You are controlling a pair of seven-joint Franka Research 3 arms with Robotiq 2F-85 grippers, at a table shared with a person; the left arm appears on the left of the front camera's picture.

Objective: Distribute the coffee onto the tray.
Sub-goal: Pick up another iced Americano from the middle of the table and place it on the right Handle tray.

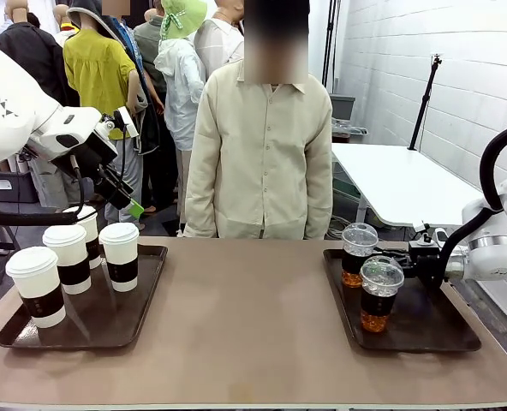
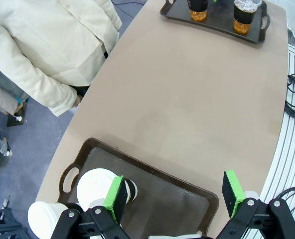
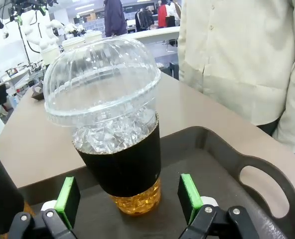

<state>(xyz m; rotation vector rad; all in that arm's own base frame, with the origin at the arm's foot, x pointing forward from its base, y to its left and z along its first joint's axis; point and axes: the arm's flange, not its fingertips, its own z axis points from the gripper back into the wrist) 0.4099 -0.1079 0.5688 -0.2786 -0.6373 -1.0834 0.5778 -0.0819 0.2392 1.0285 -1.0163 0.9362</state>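
Observation:
Several white lidded cups of coffee with dark sleeves [image 1: 121, 255] stand on the left tray [image 1: 108, 321]. Above its far edge hangs my left gripper [image 1: 127, 201], open and holding nothing; in its own view the left gripper [image 2: 175, 194] looks down on that tray [image 2: 162, 191] and a white cup [image 2: 98, 185]. On the right tray [image 1: 433, 330] stand two clear dome-lidded cups of amber drink [image 1: 358, 254] [image 1: 380, 294]. My right gripper [image 1: 395, 255] is open beside them. In the right wrist view a clear cup [image 3: 117, 144] stands upright just ahead of the green pads [image 3: 190, 191], untouched.
A person in a cream shirt [image 1: 262, 145] stands at the table's far edge, arms down. The brown tabletop [image 1: 245, 325] stretches bare between the two trays. Dressed mannequins stand behind at the left. A white table [image 1: 408, 184] stands behind at the right.

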